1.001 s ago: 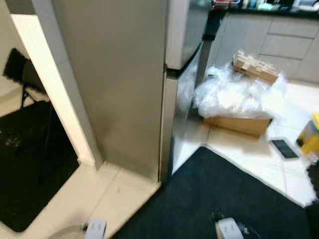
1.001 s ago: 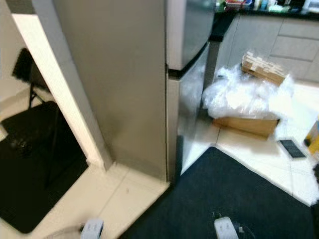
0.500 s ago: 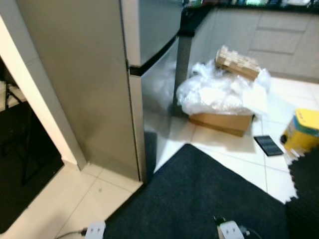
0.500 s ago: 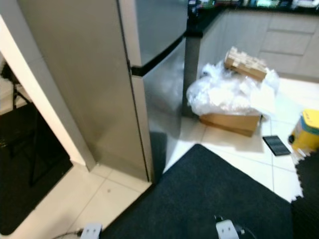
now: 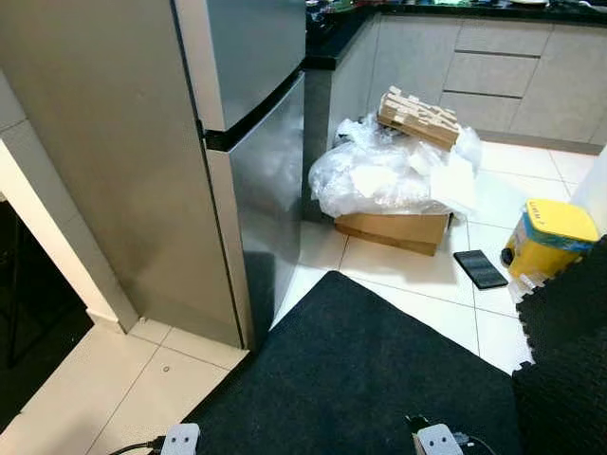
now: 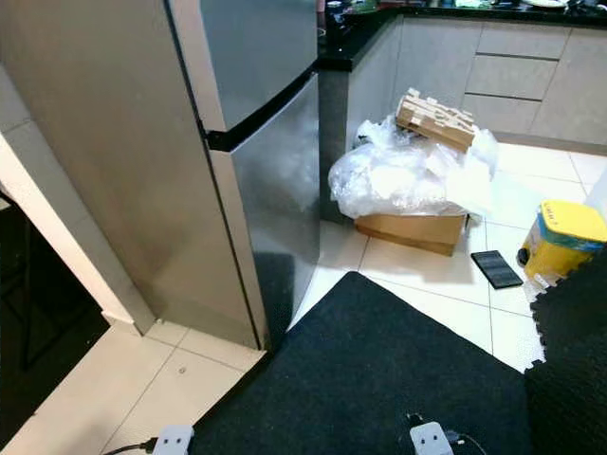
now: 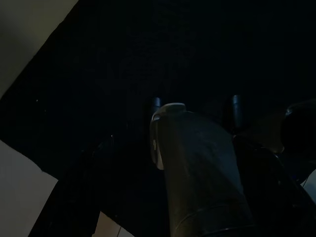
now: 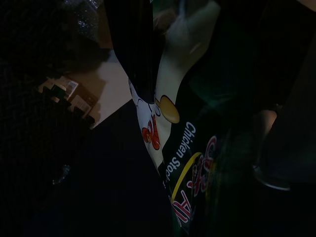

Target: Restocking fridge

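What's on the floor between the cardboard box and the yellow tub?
A flat black phone lies on the white tiles between the cardboard box and the yellow tub, touching neither. Both eye views show it.

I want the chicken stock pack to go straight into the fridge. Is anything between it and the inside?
Yes. Both fridge doors are shut, so the compartments are closed off. The right gripper holds the chicken stock pack low; the dark mat before the fridge looks passable.

Right end effector [image 8: 197, 123] clamps packet; left end effector [image 7: 197, 163] holds a bottle-like item
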Available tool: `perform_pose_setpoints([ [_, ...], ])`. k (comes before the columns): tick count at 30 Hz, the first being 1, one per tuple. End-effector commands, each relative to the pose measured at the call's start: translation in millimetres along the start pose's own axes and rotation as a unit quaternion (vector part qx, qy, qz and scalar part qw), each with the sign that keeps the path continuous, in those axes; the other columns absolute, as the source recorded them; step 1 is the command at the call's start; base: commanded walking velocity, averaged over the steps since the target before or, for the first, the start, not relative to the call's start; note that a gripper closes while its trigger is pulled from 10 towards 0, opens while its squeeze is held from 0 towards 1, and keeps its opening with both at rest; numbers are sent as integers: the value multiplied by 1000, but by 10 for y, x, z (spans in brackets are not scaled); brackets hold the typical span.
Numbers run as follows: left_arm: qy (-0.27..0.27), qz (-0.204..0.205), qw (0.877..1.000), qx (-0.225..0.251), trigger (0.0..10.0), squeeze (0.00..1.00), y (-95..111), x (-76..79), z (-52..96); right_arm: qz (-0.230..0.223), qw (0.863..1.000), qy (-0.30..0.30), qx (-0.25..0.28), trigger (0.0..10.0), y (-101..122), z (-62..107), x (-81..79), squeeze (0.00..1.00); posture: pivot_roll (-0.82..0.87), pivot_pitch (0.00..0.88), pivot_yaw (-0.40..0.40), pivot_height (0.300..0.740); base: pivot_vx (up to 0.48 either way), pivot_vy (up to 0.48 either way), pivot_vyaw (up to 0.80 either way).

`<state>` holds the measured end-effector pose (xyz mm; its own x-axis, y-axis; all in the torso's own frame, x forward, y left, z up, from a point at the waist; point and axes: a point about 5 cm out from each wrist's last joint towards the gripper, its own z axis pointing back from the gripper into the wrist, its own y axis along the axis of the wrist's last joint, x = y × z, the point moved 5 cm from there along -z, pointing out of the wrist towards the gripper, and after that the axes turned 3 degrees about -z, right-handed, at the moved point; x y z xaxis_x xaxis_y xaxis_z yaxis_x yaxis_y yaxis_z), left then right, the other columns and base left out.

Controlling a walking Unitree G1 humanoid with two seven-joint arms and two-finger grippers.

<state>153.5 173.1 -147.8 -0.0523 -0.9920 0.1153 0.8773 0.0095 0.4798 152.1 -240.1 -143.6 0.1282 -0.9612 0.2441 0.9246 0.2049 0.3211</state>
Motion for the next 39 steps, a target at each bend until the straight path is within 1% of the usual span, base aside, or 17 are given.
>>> perform_pose_setpoints([
  [1,-6,-2,1000,-17,10000,0,-102,35,8,1,1000,1,9,10000,71,-2,4,0,44,0,6,740,277,0,0],
  [6,-6,-2,1000,-17,10000,0,-103,40,8,1,1000,1,10,10000,86,-3,0,0,44,0,6,740,280,0,0],
  [15,-8,-4,1000,-21,10000,0,-131,45,12,0,1000,4,5,10000,26,-1,-25,0,45,0,8,740,312,0,0],
  [30,-8,-4,1000,-20,10000,0,-124,53,10,0,1000,5,5,10000,20,-1,-34,0,47,0,9,740,318,0,0],
  [39,-7,-5,1000,-18,10000,0,-121,53,9,-1,1000,6,5,10000,25,-1,-35,0,47,0,9,740,235,0,0],
])
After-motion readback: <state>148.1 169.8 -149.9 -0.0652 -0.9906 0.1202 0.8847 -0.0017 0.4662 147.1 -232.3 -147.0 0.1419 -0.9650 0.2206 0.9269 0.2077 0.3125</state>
